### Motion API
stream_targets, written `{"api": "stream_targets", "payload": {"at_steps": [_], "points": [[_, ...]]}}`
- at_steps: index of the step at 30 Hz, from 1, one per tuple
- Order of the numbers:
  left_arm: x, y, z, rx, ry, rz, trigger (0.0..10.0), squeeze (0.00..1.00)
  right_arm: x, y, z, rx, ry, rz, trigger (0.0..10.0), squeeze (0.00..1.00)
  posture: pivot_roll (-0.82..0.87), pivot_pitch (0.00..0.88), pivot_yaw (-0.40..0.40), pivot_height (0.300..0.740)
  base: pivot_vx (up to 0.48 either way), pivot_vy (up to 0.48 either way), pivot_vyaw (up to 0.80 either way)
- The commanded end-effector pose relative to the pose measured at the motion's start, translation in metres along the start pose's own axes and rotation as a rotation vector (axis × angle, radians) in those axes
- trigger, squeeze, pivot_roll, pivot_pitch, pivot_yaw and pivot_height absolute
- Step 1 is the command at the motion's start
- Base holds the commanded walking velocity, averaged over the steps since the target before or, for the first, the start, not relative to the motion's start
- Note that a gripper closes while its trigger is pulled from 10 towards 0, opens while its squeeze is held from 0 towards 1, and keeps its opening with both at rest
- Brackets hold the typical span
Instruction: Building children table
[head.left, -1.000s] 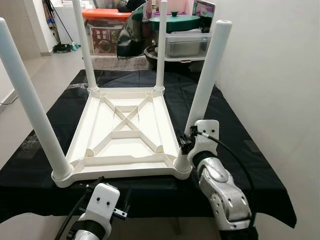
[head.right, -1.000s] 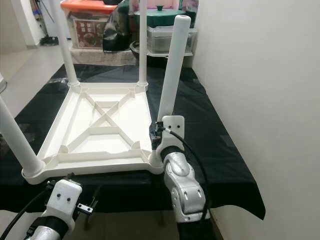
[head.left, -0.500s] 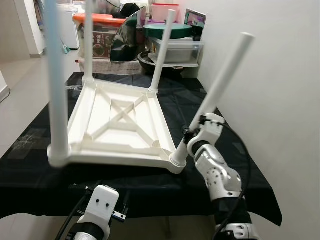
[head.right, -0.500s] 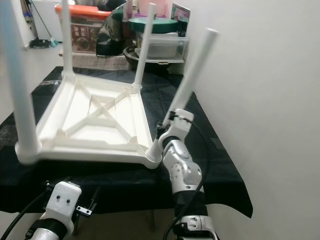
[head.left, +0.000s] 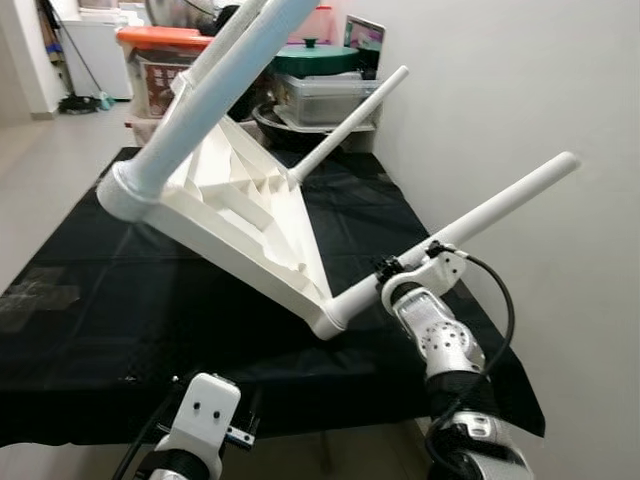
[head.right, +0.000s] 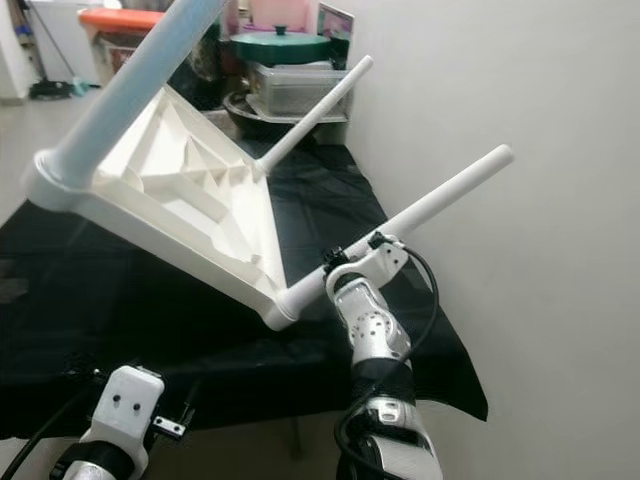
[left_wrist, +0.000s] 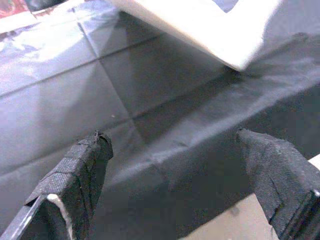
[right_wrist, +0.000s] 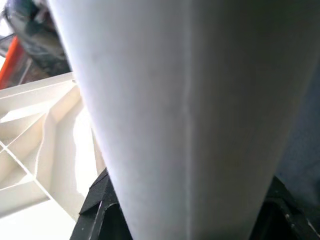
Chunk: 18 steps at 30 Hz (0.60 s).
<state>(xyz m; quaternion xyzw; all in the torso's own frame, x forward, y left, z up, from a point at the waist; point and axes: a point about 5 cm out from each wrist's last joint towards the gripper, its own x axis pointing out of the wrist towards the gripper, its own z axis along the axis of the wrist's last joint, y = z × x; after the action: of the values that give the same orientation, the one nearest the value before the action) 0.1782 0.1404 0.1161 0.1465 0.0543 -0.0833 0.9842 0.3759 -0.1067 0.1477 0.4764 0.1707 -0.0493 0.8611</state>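
Observation:
The white plastic children's table (head.left: 255, 215) is tipped steeply on its right edge on the black-covered table (head.left: 120, 310), its ribbed underside facing up and to the right. My right gripper (head.left: 408, 268) is shut on the near right leg (head.left: 480, 215), which slants up to the right; that leg (right_wrist: 170, 125) sits between the black fingers in the right wrist view. The near left leg (head.left: 215, 85) points up over the table. My left gripper (left_wrist: 170, 165) hangs open below the front edge, apart from the table's lower corner (left_wrist: 235, 50).
A white wall (head.left: 540, 90) runs close along the right side. Behind the black table stand stacked storage boxes, a green-lidded pot (head.left: 325, 60) and an orange-lidded bin (head.left: 160, 50). Bare floor (head.left: 50, 150) lies to the left.
The right gripper has swung the held leg down to the right, tipping the white table from flat on its top up onto its right edge. The camera has shifted too. The left gripper stays low.

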Motion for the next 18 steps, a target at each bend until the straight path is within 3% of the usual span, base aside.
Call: {"api": "stream_targets", "payload": {"at_steps": [1,2,3,4,11,12,15,16,18], "points": [[-0.003,-0.001,0.004,0.013,0.003,-0.008,10.0,0.00,-0.017,0.057,-0.113,0.254,0.320,0.086,0.0,0.00,0.29,0.027,-0.102,0.740,0.000,0.000,0.00],[-0.005,0.000,0.006,0.011,0.004,-0.007,10.0,0.00,-0.018,0.065,-0.116,0.310,0.311,0.088,0.0,0.00,0.30,0.032,-0.103,0.740,0.000,0.000,0.00],[-0.005,0.000,0.006,0.011,0.004,-0.007,10.0,0.00,-0.018,0.065,-0.116,0.310,0.311,0.088,0.0,0.00,0.30,0.032,-0.103,0.740,0.000,0.000,0.00],[-0.008,0.000,0.008,0.011,0.008,-0.005,10.0,0.00,-0.019,0.073,-0.120,0.401,0.312,0.075,0.0,0.00,0.30,0.037,-0.103,0.740,0.000,0.000,0.00],[-0.011,0.002,0.008,0.013,0.018,0.005,10.0,0.00,-0.023,0.086,-0.129,0.448,0.336,0.100,0.0,0.00,0.30,0.064,-0.109,0.740,0.000,0.000,0.00],[-0.011,0.001,0.008,0.014,0.020,0.002,10.0,0.00,-0.025,0.085,-0.132,0.423,0.346,0.100,9.7,0.00,0.30,0.069,-0.107,0.740,0.000,0.000,0.00],[-0.012,0.000,0.008,0.015,0.023,-0.002,10.0,0.00,-0.025,0.079,-0.138,0.369,0.351,0.089,10.0,0.00,0.30,0.072,-0.109,0.740,0.000,0.000,0.00],[-0.011,0.000,0.008,0.014,0.025,0.000,10.0,0.00,-0.025,0.076,-0.138,0.360,0.353,0.093,10.0,0.10,0.30,0.073,-0.109,0.740,0.000,0.000,0.00],[-0.012,0.000,0.008,0.012,0.030,0.002,10.0,0.00,-0.025,0.073,-0.139,0.358,0.356,0.095,10.0,0.10,0.30,0.073,-0.109,0.740,0.000,0.000,0.00]]}}
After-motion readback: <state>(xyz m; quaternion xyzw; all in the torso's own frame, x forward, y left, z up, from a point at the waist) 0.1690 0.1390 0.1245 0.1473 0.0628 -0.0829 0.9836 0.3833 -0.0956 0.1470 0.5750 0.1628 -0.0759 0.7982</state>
